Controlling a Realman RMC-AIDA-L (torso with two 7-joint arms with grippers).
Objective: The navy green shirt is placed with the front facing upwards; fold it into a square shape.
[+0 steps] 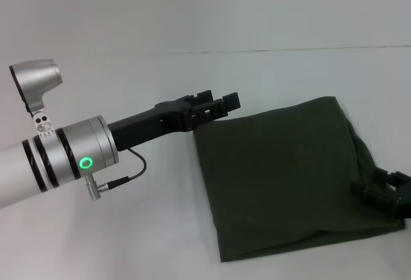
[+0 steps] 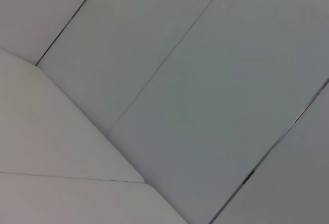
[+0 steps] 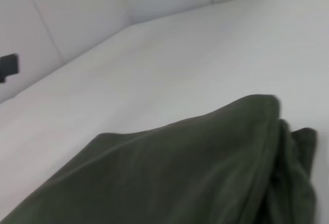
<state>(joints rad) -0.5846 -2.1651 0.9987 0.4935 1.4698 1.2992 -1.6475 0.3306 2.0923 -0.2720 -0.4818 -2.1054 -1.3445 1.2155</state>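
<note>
White table (image 1: 128,228); shirt (image 1: 282,177) between grippers

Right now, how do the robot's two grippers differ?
The left gripper is raised at the shirt's left far corner, with its silver arm partly in view; the right gripper sits low at the shirt's right edge, mostly out of frame. The left's fingers look parted; the right's can't be judged. Both are black.

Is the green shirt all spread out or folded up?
Folded. The shirt lies as a roughly square block on the table: no sleeves or lettering show, and bunched layers stack along its right edge.
</note>
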